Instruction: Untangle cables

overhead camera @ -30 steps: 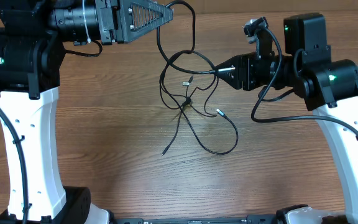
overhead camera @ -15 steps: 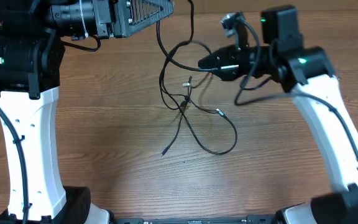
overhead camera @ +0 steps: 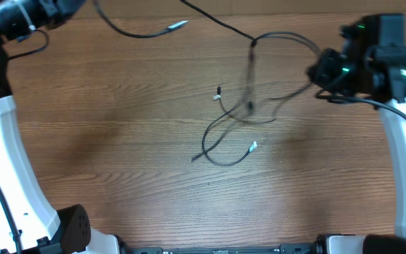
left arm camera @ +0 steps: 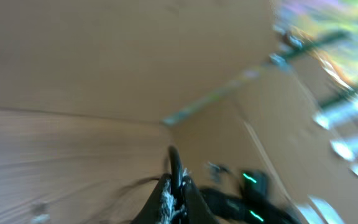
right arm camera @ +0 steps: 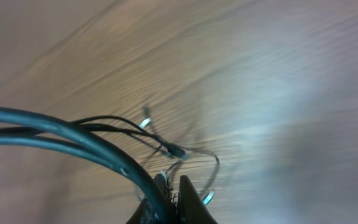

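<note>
The cables are thin black cords, knotted mid-table and partly lifted. One strand runs up from the knot to a bend, then left off the top edge and right toward my right gripper. Loose plug ends lie on the table. In the blurred left wrist view my left gripper is shut on a black cable. It is out of the overhead view. In the right wrist view my right gripper is shut on a strand above the knot.
A separate strand with a metallic plug hangs near the top left. The left arm is at the top-left corner and the right arm at the right edge. Strands of the held cable cross the right wrist view.
Both arms have pulled apart, the left up and out of view, the right to the right. The cables are stretched and raised, and the knot has shifted right.
</note>
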